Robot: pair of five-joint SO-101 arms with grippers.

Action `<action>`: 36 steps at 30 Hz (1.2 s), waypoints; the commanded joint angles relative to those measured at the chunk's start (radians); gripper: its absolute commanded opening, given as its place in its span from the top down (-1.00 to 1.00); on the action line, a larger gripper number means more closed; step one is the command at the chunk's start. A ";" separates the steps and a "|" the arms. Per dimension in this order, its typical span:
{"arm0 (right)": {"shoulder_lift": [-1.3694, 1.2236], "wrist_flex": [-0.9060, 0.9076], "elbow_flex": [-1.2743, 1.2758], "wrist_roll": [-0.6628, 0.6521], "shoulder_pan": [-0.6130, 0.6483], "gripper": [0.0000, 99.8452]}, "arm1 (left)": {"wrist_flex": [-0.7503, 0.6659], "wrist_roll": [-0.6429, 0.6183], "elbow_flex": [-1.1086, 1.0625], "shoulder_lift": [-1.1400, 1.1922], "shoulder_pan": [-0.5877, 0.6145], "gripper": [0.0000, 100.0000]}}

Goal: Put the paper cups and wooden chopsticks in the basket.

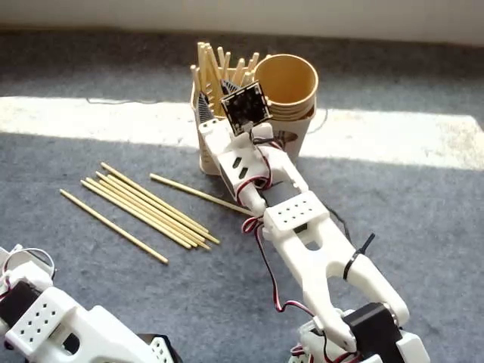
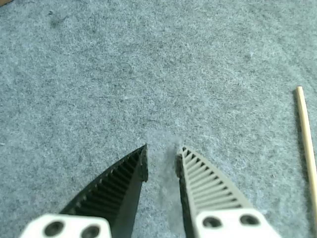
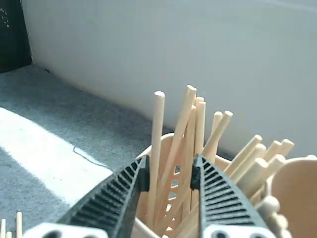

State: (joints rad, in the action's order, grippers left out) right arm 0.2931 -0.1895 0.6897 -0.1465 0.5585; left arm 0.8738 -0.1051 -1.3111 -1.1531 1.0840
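Chopsticks (image 1: 151, 212), about eight, lie loose on carpet (image 1: 393, 204) beside one basket (image 1: 304, 130) holding some fifteen more upright plus one stack of paper cups (image 1: 286, 79), right gripper (image 3: 169, 174) parted above it, left gripper (image 2: 162, 158) parted over carpet.

Basket (image 1: 304, 130) at back-centre of table (image 1: 423, 204). In it: paper cups (image 1: 286, 83) stacked on right side, upright chopsticks (image 1: 215, 64) on left. Right tool (image 3: 170, 173) over basket's front-left, some of those betw. its jaws. Loose chopsticks (image 1: 147, 204) lie on table, front-left of basket. Left tool (image 2: 162, 161) over table nr front-left corner.
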 commanded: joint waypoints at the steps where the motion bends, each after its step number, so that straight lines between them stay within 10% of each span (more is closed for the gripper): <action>1: 0.111 0.067 -0.028 -0.009 -0.013 0.70 | -0.018 -0.002 0.004 -0.015 -0.012 0.79; 27: 0.628 0.799 -0.005 -0.008 0.081 0.99 | -0.018 -0.002 0.004 -0.015 -0.012 0.79; 36: 0.860 0.808 0.334 -0.008 0.081 0.99 | -0.018 -0.002 0.004 -0.015 -0.013 0.79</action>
State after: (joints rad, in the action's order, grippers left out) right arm 1.0694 0.6160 0.9536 -0.1481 0.6291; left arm 0.8738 -0.1051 -1.3111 -1.1531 1.0840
